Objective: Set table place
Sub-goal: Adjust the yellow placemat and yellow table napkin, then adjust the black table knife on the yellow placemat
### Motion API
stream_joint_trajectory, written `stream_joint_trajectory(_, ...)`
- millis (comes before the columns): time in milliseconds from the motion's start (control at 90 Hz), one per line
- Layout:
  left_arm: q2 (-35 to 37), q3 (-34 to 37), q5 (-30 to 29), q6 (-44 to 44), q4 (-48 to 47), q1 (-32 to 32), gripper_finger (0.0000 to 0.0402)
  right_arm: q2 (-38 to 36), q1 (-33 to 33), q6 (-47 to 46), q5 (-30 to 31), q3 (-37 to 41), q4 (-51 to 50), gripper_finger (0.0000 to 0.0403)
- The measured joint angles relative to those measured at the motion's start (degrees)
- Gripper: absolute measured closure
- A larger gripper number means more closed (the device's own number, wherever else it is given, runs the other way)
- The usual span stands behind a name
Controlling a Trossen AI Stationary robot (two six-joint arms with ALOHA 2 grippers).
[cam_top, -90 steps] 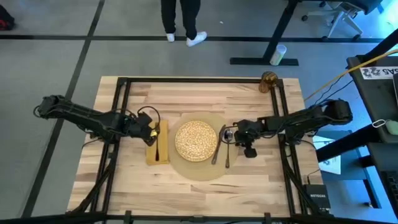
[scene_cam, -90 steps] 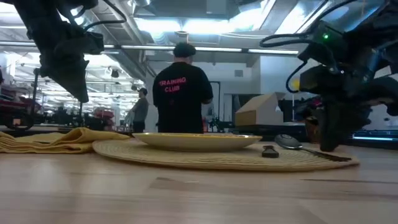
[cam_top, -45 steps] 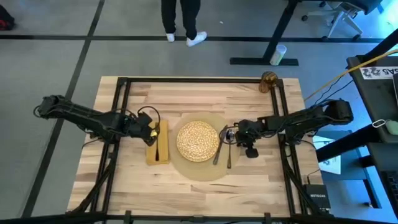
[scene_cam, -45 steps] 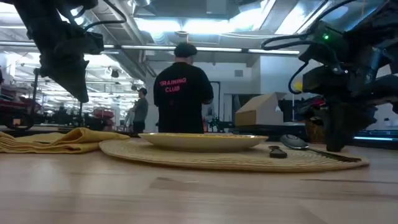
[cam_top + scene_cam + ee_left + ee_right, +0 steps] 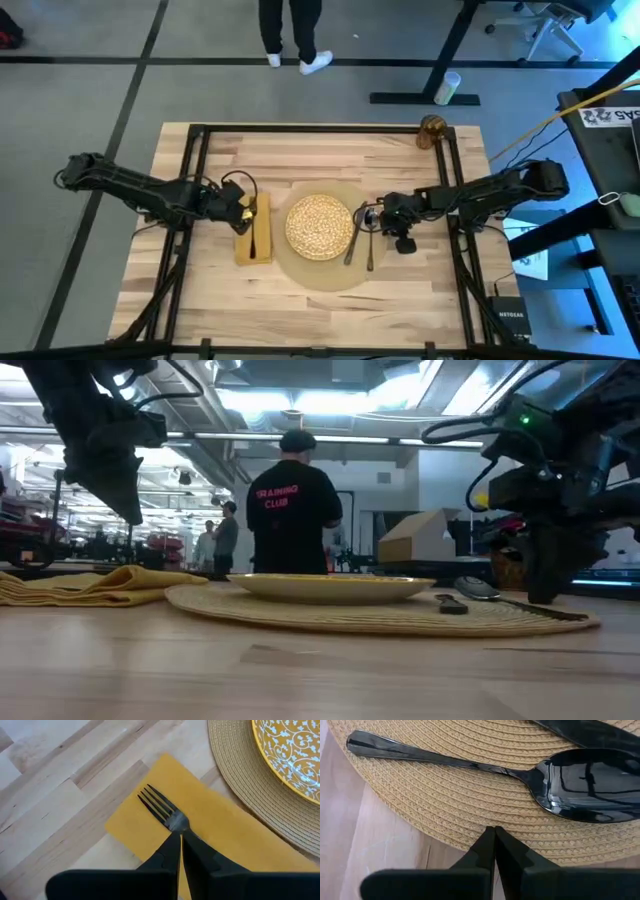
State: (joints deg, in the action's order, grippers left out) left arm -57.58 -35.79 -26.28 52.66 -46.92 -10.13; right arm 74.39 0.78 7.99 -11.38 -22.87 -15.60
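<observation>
Since a second ago the round tan woven placemat [image 5: 318,238] and the yellow-speckled round plate [image 5: 318,226] on it have slid a little toward my right arm's side; that arm has moved slightly the same way, my left arm looks unmoved. From above I see the mustard-yellow rectangular napkin [image 5: 253,238] lying just beside the placemat, with the dark metal fork [image 5: 162,807] on it. My left gripper [image 5: 180,836] sits over the fork's neck, its jaws pressed together. Only the left wrist view shows the tines clearly. My right gripper [image 5: 494,831] rests at the placemat's edge, jaws closed on nothing, next to the dark metal spoon [image 5: 520,767]. Its wrist view shows the spoon's bowl close up; the high view also shows the dark knife [image 5: 352,234] between plate and spoon. The small amber glass [image 5: 432,130] stands at the light wood-strip table's [image 5: 310,160] far corner. The low view shows a person in a black shirt [image 5: 292,510] beyond the table.
</observation>
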Motion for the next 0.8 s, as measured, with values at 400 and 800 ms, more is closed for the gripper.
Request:
stream_joint_trajectory(400,0.0,0.0,0.02,-0.11,0.04,0.0,0.0402,-8.53,-0.02,-0.48,2.69,-1.36,-2.47,0.0403)
stream_joint_trajectory(800,0.01,0.0,0.0,-2.14,3.19,0.0,0.0402,-2.28,-0.02,3.71,3.36,-7.18,0.41,0.0403)
